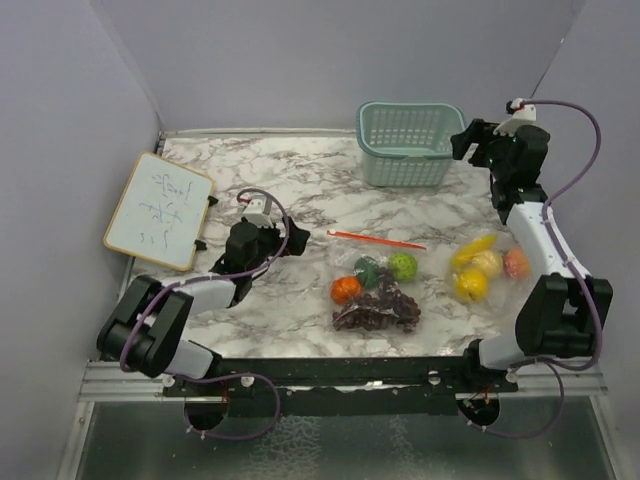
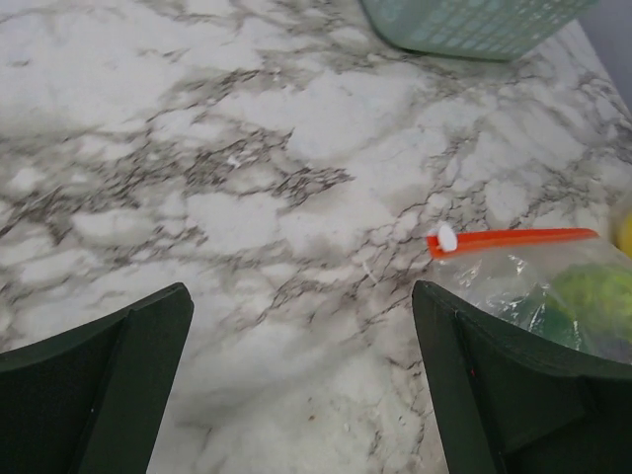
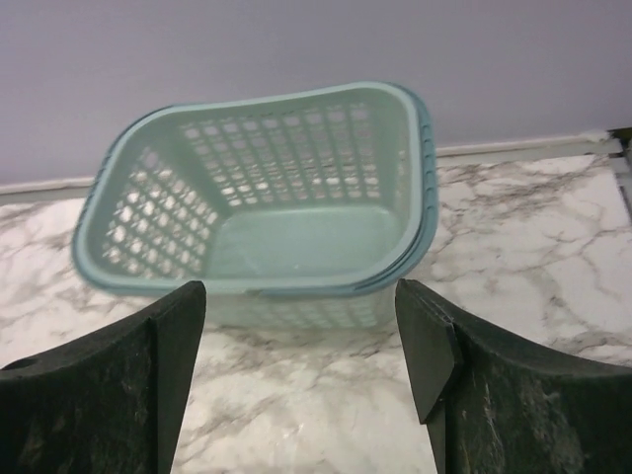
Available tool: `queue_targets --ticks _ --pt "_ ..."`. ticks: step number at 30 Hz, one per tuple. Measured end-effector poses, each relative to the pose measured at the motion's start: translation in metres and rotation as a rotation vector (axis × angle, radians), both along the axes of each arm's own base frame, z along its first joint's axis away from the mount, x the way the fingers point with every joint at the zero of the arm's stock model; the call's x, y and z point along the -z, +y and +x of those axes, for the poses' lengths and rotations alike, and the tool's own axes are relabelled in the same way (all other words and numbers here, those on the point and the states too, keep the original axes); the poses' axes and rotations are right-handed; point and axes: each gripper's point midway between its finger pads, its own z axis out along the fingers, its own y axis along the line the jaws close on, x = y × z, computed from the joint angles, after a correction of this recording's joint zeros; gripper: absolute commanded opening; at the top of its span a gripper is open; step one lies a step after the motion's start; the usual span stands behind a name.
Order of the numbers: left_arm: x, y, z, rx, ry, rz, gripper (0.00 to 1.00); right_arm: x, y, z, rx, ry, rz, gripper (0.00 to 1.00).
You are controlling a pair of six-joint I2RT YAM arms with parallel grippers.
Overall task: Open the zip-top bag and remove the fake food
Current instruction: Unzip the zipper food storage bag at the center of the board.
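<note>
Bag [image 1: 375, 290] is laid mid-bench [image 1: 290, 185], with grapes [image 1: 378, 312], orange [image 1: 346, 290], dark green piece [image 1: 367, 270] and lime [image 1: 403, 265] inside; not yet emptied. At its 3 o'clock, outside the bag, banana [image 1: 472, 250], lemon [image 1: 471, 285] and peach [image 1: 515, 263] are grouped, still packed in a second clear bag. Left pincer [image 2: 301, 296] is at the bag's 9 o'clock, released, nothing held, aimed near the orange zip strip [image 2: 513, 238], probably to hold the mouth. Farther, at 1 o'clock, right pincer [image 3: 301, 286] is released and empty, faced at the basket [image 3: 267, 197].
</note>
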Motion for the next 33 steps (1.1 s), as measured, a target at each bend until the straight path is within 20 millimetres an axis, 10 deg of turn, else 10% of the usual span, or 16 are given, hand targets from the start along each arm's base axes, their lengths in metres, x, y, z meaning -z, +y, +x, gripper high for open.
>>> queue_targets --ticks 5,14,22,33 --pt "-0.018 -0.056 0.024 0.230 -0.079 -0.091 0.88 -0.008 0.027 -0.051 -0.102 -0.071 0.090 0.77" --pt "-0.019 -0.102 0.000 0.517 -0.126 -0.232 0.85 0.033 0.055 -0.096 -0.233 -0.004 0.152 0.77" --pt "0.016 -0.121 -0.019 0.601 -0.063 -0.256 0.53 0.043 0.061 -0.119 -0.261 0.002 0.148 0.76" --pt "0.014 -0.125 -0.016 0.602 -0.090 -0.267 0.09 0.041 0.069 -0.124 -0.309 0.000 0.153 0.71"
